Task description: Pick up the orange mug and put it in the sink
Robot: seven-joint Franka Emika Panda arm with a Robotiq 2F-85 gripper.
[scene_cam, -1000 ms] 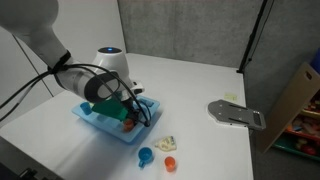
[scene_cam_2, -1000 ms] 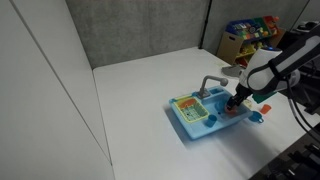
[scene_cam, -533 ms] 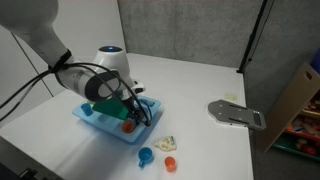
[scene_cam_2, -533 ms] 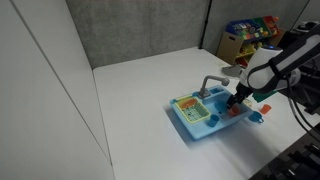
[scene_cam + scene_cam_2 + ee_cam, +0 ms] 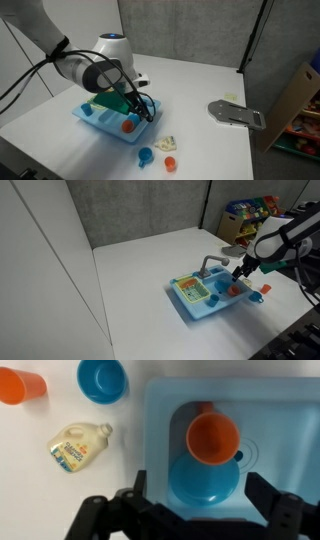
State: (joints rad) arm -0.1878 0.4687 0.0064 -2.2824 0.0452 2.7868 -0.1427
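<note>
hand [image 5: 196,502] hangs open above orange mug [image 5: 213,438] sitting in sink [image 5: 163,405].

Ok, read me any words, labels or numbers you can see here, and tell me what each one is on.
Nothing here can be read.
Label on the toy jug beside the sink: yellow with some print, too blurred to read.
On the orange mug and the blue mug: no markings visible.

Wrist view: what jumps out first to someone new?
The orange mug stands out, sitting inside the light blue sink, partly over a round blue dish. On the white table beside the sink sit a blue mug and a toy bottle. Open jaws frame the bottom edge.
</note>
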